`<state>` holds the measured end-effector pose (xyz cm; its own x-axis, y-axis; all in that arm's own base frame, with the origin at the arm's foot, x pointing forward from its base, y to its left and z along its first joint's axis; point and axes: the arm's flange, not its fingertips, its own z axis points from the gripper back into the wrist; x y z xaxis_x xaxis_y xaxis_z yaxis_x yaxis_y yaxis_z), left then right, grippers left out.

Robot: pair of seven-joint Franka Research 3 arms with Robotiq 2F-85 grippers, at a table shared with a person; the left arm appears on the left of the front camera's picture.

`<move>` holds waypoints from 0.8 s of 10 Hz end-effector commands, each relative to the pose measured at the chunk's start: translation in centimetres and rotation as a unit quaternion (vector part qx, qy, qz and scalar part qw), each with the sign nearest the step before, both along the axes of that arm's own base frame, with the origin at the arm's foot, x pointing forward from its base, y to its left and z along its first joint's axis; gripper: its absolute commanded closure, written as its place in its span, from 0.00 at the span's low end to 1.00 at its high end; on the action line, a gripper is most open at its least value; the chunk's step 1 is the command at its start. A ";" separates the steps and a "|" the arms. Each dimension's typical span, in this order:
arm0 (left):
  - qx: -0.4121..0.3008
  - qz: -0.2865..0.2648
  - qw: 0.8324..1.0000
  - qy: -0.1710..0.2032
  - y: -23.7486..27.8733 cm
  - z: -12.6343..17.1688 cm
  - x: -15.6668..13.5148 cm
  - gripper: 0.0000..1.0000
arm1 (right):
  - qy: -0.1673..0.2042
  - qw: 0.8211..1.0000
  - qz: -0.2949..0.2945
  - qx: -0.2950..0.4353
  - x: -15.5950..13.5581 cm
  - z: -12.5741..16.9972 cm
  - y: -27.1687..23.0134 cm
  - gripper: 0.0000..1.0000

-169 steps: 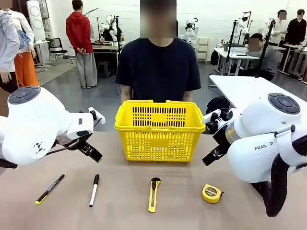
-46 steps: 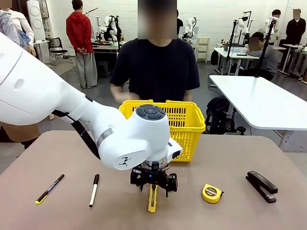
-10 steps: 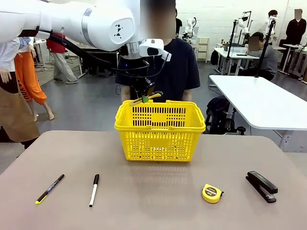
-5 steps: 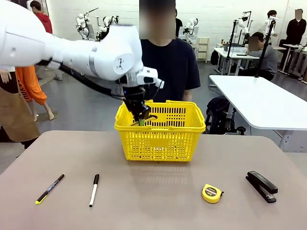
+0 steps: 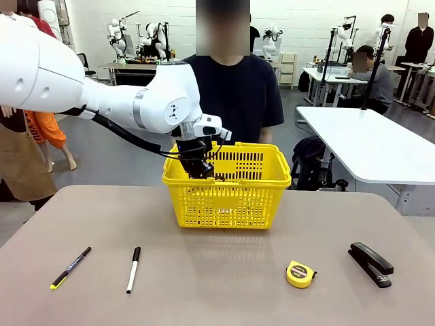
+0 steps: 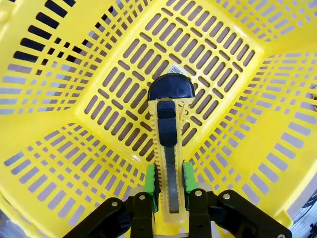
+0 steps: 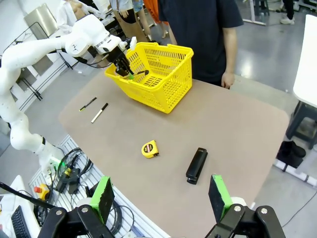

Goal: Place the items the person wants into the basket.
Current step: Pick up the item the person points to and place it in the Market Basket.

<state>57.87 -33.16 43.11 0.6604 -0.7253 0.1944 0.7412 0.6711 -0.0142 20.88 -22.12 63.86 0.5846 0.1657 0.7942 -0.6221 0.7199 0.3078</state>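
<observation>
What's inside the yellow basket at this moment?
The yellow-and-black utility knife, clamped in the left tool, held roughly level above the slotted floor of the basket. No other item shows on the floor around it; the strip beneath knife and tool is covered.

Past the far edge of the brown desk [image 5: 224, 272] lies grey floor [image 5: 102, 166]; a long white table [image 5: 367, 146] stands off its right corner, white walls [image 5: 319, 27] behind.
</observation>
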 end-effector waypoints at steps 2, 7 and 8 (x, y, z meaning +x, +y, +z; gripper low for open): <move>0.003 -0.024 1.000 0.005 -0.6 -0.5 0.8 0.15 | -0.009 1.000 0.008 0.008 0.1 0.2 0.1 0.00; 0.001 -0.034 0.999 -0.003 -0.8 0.1 0.5 0.00 | -0.009 1.000 0.008 0.008 0.1 0.2 0.1 0.00; 0.003 -0.035 0.999 -0.005 -0.9 0.1 0.5 0.00 | -0.009 1.000 0.008 0.008 0.1 0.2 0.1 0.00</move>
<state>58.30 -34.19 43.13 0.6283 -0.7503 0.2055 0.7684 0.6399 -0.0130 20.90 -22.13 63.84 0.5852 0.1660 0.7937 -0.6219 0.7200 0.3080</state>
